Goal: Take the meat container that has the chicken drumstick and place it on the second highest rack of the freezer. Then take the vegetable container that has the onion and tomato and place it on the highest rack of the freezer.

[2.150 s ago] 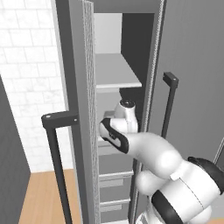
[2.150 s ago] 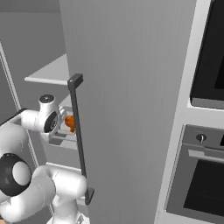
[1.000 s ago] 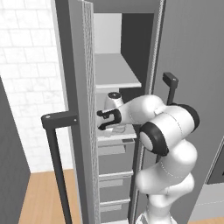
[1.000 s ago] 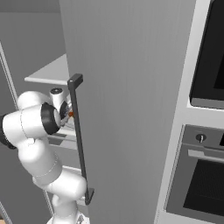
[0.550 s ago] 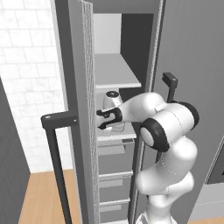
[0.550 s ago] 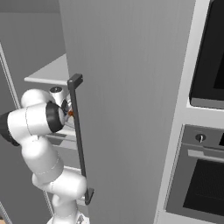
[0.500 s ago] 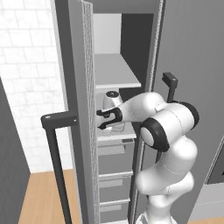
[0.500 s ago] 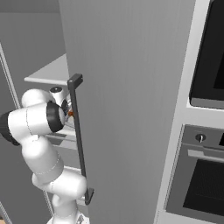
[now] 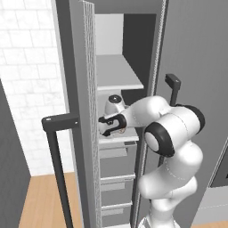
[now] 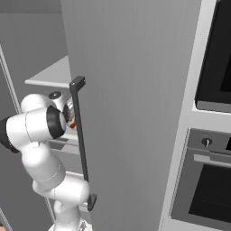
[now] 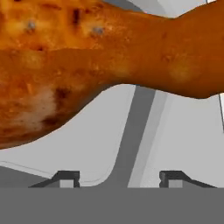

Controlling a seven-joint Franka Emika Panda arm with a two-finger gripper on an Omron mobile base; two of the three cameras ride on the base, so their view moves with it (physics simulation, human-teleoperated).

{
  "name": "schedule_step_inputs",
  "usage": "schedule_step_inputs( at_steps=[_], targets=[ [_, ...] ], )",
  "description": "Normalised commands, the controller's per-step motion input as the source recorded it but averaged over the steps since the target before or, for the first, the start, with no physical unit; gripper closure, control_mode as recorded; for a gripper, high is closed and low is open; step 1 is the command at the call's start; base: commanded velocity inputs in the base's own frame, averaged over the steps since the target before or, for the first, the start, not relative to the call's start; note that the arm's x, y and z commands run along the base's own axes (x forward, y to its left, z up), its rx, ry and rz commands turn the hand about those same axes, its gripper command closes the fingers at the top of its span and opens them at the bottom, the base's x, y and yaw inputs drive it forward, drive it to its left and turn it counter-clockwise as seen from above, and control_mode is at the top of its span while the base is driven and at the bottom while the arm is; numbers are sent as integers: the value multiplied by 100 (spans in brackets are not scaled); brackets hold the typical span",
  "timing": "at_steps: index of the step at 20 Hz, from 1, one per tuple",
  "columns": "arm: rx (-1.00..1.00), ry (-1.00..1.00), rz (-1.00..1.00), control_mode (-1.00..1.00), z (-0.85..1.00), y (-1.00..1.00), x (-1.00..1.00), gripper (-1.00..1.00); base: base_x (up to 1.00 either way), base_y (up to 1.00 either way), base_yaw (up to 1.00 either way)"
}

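Reaching into freezer [image 9: 133, 53] at lower shelf level; gripper [image 11: 118, 177] jaws parted, gripping nothing, chicken drumstick [image 11: 87, 65] close ahead, beyond fingertips [image 11: 65, 177].

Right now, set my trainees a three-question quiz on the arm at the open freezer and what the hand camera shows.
1. True or false: the tool has its finger tips standing apart in the hand view.
2. What orange-brown item lies right in front of the hand camera? A) tomato B) chicken drumstick C) onion
3. In the left base view, does the arm reach in above or below the highest rack of the freezer?

Key: 1 true; 2 B; 3 below.
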Motion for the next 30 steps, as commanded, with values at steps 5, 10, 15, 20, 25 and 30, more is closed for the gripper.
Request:
schedule_step_inputs(
  at_steps=[5,10,15,20,25,30],
  targets=[
    [0,-21,0,-100,-13,12,-28,-100,0,0,0],
    [0,-16,0,-100,3,2,-4,-100,0,0,0],
    [0,-7,0,-100,30,0,-24,-100,0,0,0],
    [0,-2,0,-100,82,0,-43,-100,0,0,0],
    [4,1,0,-100,87,-8,-71,-100,0,0,0],
    [2,1,0,-100,82,-29,-96,-100,0,0,0]
  ],
)
